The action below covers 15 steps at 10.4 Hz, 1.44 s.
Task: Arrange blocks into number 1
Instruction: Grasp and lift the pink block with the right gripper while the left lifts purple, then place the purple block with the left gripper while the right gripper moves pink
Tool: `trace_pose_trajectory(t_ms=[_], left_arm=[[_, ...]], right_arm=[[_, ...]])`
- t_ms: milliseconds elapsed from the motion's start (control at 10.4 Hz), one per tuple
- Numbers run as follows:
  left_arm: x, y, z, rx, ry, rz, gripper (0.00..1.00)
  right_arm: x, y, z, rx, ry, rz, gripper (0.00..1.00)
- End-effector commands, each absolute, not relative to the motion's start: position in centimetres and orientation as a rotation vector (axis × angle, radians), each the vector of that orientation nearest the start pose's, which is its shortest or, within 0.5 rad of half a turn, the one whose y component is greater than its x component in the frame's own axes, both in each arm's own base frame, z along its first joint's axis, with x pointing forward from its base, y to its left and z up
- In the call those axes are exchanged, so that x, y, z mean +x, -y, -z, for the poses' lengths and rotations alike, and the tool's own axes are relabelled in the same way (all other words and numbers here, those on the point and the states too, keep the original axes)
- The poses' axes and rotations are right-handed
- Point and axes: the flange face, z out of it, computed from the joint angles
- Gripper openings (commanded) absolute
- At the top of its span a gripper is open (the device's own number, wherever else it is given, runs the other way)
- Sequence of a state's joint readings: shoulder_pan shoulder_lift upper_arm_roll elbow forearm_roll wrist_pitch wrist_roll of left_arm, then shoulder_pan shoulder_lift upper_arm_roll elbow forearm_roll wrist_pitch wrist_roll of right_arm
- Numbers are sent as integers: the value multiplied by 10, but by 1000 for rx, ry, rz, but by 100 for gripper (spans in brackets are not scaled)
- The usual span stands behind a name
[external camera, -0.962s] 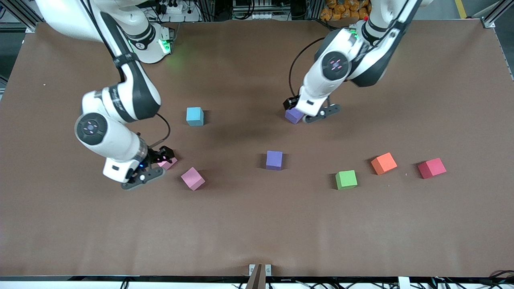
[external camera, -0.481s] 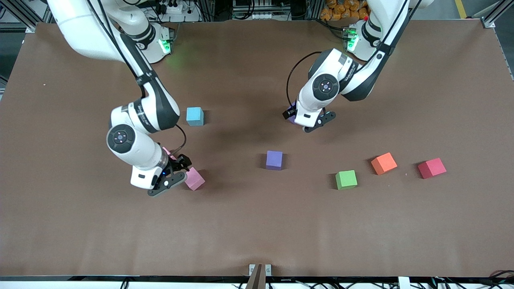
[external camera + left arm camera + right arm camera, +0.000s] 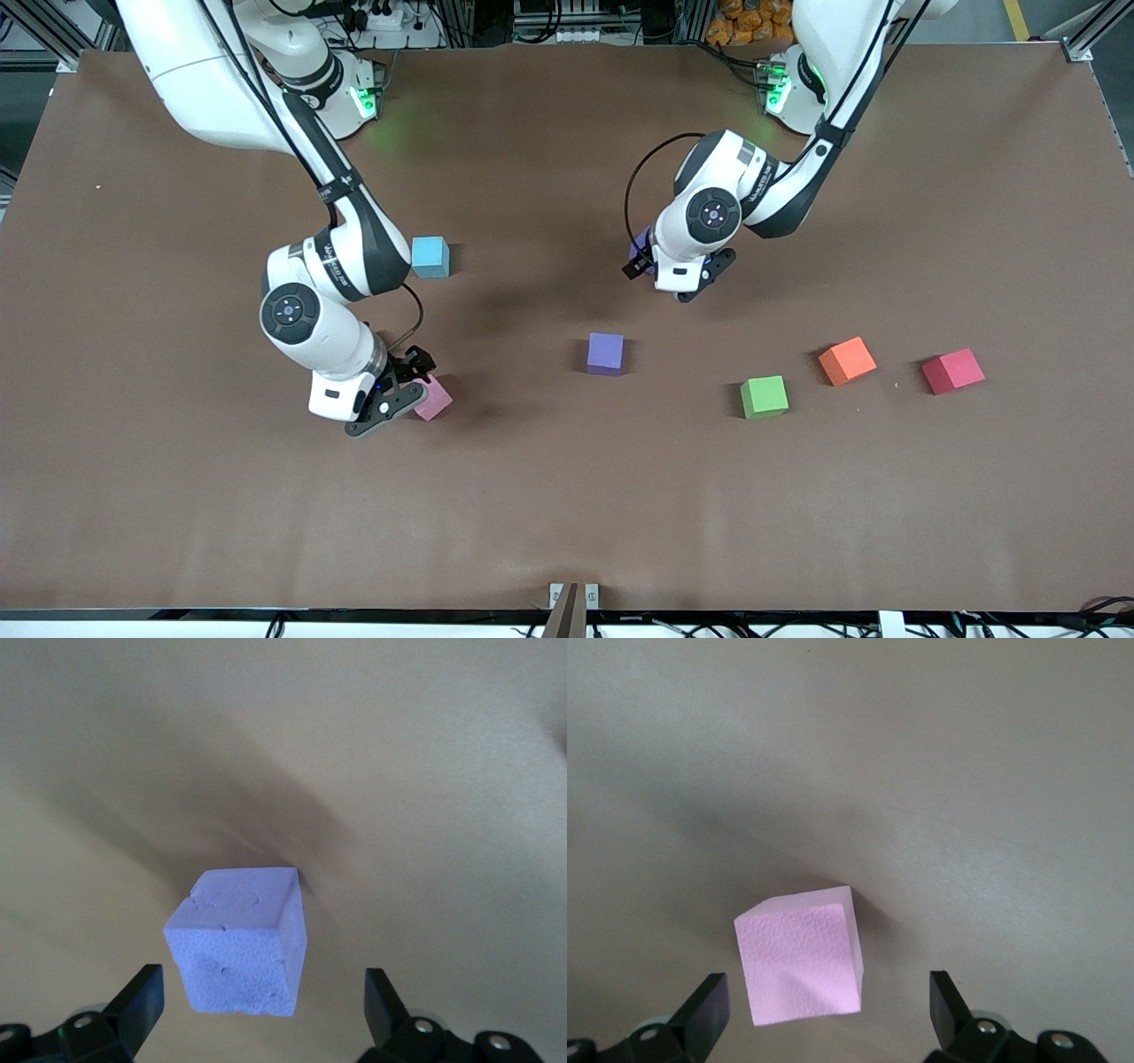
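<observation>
Hovering over the pink block (image 3: 433, 399), the right gripper (image 3: 396, 396) has slid across from the spot it was working a second ago and now straddles this cube with its jaws spread wide and released, nothing held; in the right wrist view the pink block (image 3: 802, 966) sits on the worktop (image 3: 567, 496) between the two fingers, apart from both. A second pink cube that showed by that gripper a second ago is now hidden under the arm. The green block (image 3: 764, 396) lies at about the same depth toward the left arm's end, with an orange cube (image 3: 847, 360) and a red cube (image 3: 952, 370) just past it, none of them moved. A little farther from the camera, a purple block (image 3: 605, 354) rests untouched near the middle. Farther again, the left gripper (image 3: 671, 274) has shifted over the other purple block (image 3: 641, 245), which the front view now mostly hides; in the left wrist view that purple block (image 3: 237, 942) lies between open, released jaws without contact. The light blue block (image 3: 431, 257) stays at about that depth, beside the right arm. My reading is that both arms have just lined up for a grasp, so no block has yet been carried into the figure, and the blocks lie scattered and well apart.
</observation>
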<state>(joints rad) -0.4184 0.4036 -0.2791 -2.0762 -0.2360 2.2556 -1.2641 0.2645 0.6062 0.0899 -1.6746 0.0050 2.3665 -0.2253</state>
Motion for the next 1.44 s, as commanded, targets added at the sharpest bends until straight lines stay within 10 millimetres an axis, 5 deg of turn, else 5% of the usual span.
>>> trace_pose_trajectory(t_ms=[0,481,577,674,770,1059,1347], left_arm=[[424,370,-212,-2831,1161,-562,100],[410,364,-194,-2805,1135,-569,100],[412,365,-191,-2816,1140,-559,44],[412,366,-190,-2825,1140,-550,33],[412,369,-188,-2836,1140,-540,0],[405,396,-202,-2949,860,-366,0],[373,434,-207,-3037,456,-288,0]], right_arm=[[649,-239,-252,-2943,867,136,100],[646,-250,-242,-2934,893,140,100],[646,-251,-240,-2934,893,142,100],[646,-251,-240,-2933,896,144,100],[646,-251,-239,-2934,897,142,100],[645,-253,-224,-2933,902,140,100],[643,-253,-216,-2936,915,141,100]])
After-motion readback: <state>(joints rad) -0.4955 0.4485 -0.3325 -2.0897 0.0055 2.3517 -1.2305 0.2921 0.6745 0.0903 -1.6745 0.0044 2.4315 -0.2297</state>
